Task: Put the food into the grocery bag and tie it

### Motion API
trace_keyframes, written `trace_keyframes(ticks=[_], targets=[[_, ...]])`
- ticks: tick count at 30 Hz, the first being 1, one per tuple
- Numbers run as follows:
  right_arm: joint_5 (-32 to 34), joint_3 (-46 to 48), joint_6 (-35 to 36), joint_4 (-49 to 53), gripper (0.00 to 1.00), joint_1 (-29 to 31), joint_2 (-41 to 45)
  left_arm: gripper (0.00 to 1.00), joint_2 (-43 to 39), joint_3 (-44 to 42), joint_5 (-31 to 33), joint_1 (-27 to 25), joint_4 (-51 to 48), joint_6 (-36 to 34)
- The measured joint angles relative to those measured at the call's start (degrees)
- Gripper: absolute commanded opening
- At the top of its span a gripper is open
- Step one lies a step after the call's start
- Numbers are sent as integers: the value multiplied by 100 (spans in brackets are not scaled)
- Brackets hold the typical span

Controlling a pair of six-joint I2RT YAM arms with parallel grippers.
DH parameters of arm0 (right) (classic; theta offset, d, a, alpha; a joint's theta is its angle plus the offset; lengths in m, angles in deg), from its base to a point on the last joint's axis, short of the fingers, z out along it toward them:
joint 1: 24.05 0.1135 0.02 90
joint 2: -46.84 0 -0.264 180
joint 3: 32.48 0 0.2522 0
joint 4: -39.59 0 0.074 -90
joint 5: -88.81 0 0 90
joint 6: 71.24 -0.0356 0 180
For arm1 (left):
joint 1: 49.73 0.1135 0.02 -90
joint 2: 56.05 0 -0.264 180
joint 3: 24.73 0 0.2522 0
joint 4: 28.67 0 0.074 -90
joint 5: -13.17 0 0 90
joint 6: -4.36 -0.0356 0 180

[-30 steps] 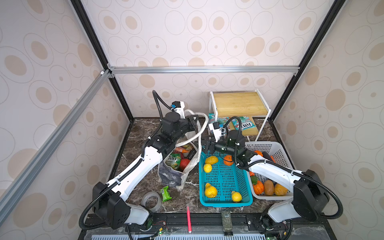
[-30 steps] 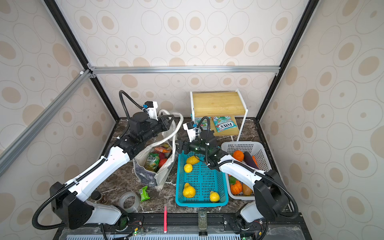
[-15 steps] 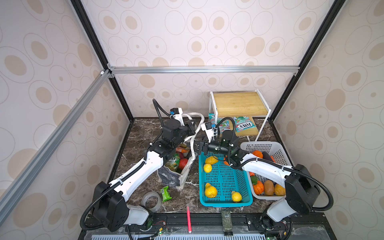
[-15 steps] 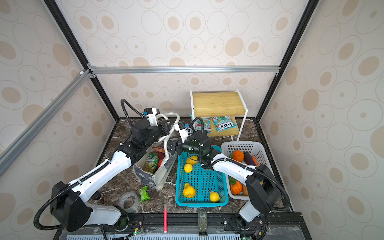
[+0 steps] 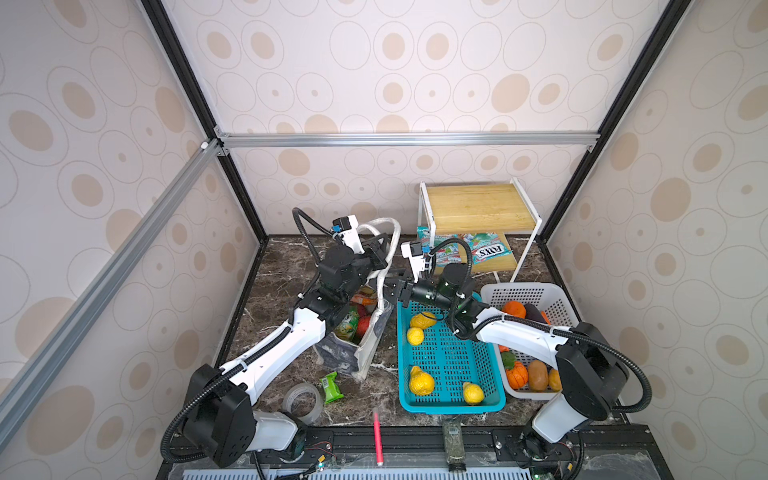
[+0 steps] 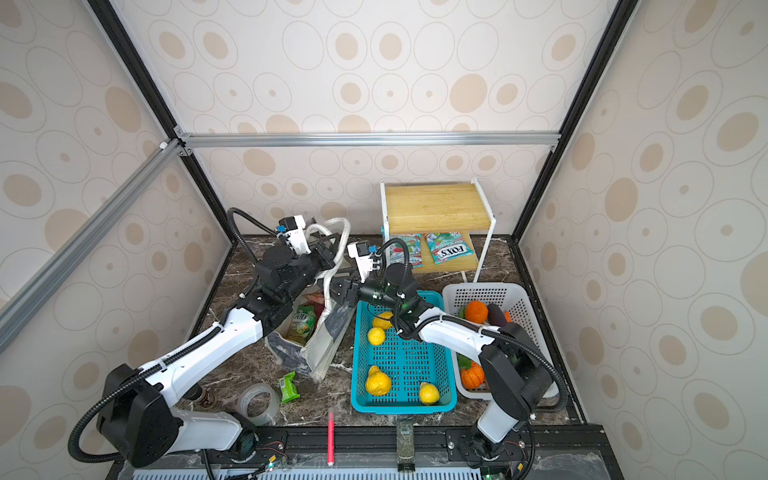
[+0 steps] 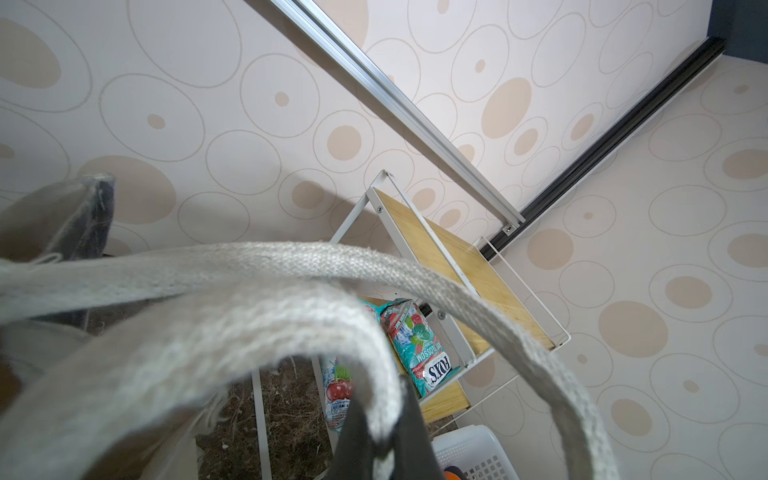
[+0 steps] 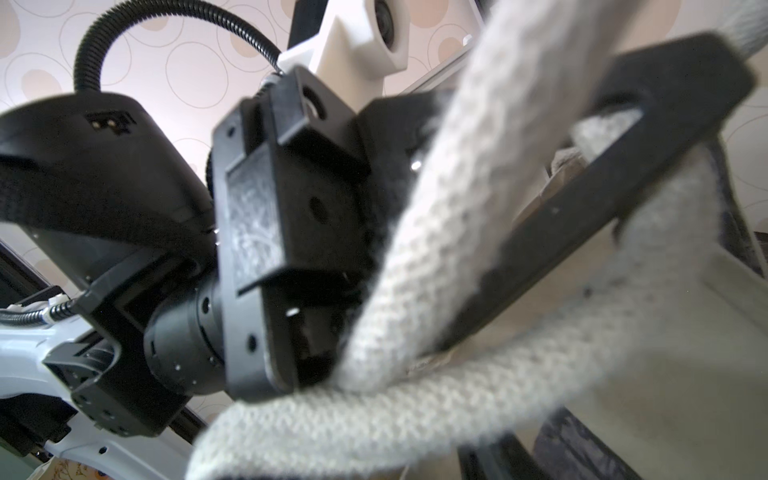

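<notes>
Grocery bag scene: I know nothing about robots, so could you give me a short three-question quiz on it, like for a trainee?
1. True or false: the teal basket holds four yellow fruits.
2. The left gripper is shut on: A) a yellow fruit, B) the strap handles of the grocery bag, C) the teal basket.
3. What lies on the tabletop beside the tape roll?
Key: 1 true; 2 B; 3 a green packet.

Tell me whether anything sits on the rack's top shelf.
No, the top shelf is bare wood; the candy packets lie on the shelf below.
</notes>
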Motion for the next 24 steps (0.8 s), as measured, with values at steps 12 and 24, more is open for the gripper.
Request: trace_keyframes(ticks=[12, 24], targets=[[57, -33, -306, -293, 5, 70, -133, 0, -125, -195, 70, 39, 155, 144], [699, 173, -136, 684, 0, 79, 291, 0, -269, 72, 42, 256, -695, 131]])
